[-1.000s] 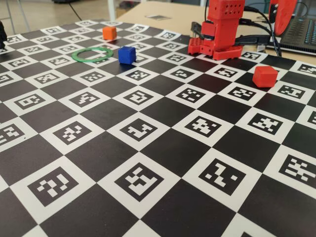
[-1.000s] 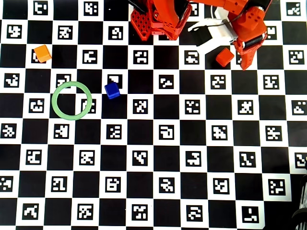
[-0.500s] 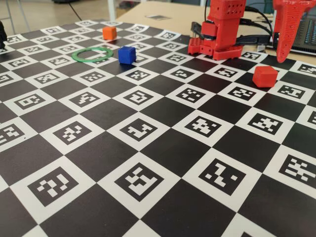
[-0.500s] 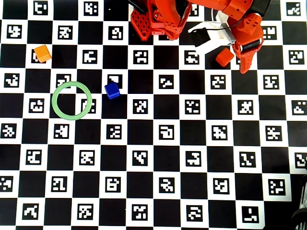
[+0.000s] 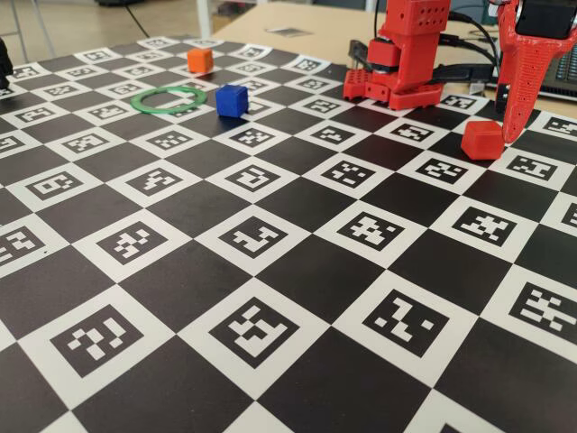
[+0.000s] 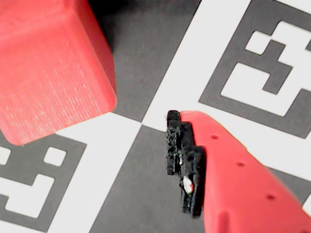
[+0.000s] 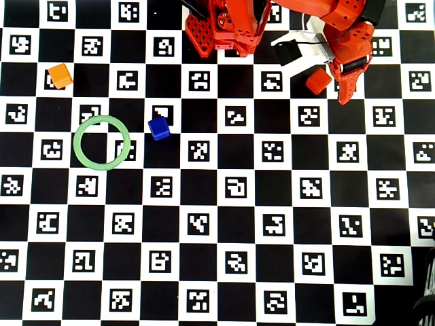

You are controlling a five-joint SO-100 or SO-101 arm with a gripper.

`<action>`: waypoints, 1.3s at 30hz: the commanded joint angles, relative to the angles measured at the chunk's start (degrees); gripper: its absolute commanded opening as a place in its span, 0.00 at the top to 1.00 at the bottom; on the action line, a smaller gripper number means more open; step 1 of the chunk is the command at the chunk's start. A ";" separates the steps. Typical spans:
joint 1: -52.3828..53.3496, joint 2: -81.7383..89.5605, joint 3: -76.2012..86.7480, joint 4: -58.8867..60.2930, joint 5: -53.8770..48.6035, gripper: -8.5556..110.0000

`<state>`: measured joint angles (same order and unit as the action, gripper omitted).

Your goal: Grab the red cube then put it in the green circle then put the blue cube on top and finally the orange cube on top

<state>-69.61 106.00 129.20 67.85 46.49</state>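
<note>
Gripper (image 7: 333,87) down by the red cube (image 7: 317,81) — jaws look spread, prob. not touching it.

Overhead view: I see red cube (image 7: 318,81) on checkered board (image 7: 217,224), upper right, just left of gripper (image 7: 333,92). Arm base (image 7: 228,24) at top centre, left of red cube. Green circle (image 7: 102,142) lies flat at left, nothing inside. Blue cube (image 7: 159,128) just right of the ring, outside it. Orange cube (image 7: 60,75) above-left of ring, apart. Wrist view: red cube (image 6: 48,63) upper left of fingertip (image 6: 184,162), gap between.
</note>
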 commanded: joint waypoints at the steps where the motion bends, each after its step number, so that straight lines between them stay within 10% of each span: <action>1: -0.44 1.05 0.35 -1.49 0.53 0.55; 39: 4.39 9.84 11.78 -11.43 -7.65 0.58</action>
<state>-65.57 113.03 141.42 56.69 39.55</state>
